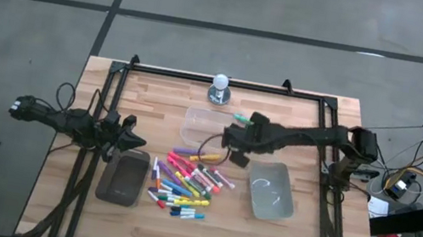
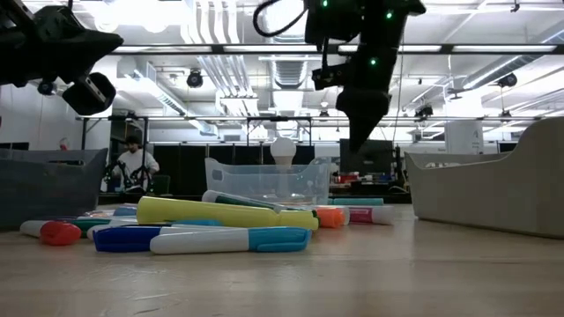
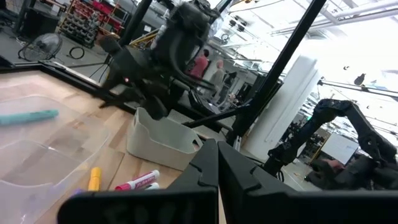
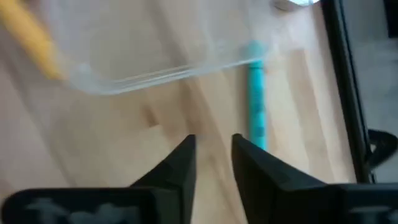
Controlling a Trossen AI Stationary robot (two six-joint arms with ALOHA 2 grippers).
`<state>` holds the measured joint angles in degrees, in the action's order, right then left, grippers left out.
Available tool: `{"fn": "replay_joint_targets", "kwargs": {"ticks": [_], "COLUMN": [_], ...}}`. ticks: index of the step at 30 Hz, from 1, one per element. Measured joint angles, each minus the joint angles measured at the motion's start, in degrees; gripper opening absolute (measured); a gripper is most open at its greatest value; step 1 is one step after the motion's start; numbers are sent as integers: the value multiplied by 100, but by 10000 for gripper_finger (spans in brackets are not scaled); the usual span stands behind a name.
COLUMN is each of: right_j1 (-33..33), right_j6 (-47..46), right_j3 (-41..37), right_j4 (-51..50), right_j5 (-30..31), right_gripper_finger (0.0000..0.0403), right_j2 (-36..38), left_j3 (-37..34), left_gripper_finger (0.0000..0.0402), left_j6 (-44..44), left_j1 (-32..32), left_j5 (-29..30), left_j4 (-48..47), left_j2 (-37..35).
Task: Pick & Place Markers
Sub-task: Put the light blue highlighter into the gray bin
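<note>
Several markers in mixed colours lie in a loose pile on the wooden table, between a dark grey tray and a pale tub. One teal marker lies alone beside the clear tub, also seen as the teal marker in the right wrist view. My right gripper hangs above the table by the clear tub's right end. Its fingers are slightly open and hold nothing. My left gripper waits shut above the tray's far end.
A small lamp with a white bulb stands behind the clear tub at the table's far edge. A black frame rail runs round the table. A yellow marker shows through the clear tub's wall. Bare wood lies along the near edge.
</note>
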<state>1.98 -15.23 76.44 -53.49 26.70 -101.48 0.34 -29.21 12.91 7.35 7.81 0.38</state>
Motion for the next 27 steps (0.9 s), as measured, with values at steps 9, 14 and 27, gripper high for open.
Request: {"fn": "replay_joint_targets", "kwargs": {"ticks": [9, 14, 27], "right_j1": [949, 1444, 2007], "right_j6": [875, 1266, 1507], "right_j3": [4, -21, -176], "right_j4": [462, 442, 491], "right_j5": [-1374, -1349, -2096], "right_gripper_finger": [194, 201, 201], "right_j2": [19, 19, -426], "left_j3": [0, 0, 0], "left_gripper_finger": [0, 0, 0], "left_j6": [1, -33, -76], "left_j1": [-1, -1, -5], "left_j5": [0, 0, -1], "left_j4": [-5, -27, -23], "left_j2": [-1, -1, 0]}}
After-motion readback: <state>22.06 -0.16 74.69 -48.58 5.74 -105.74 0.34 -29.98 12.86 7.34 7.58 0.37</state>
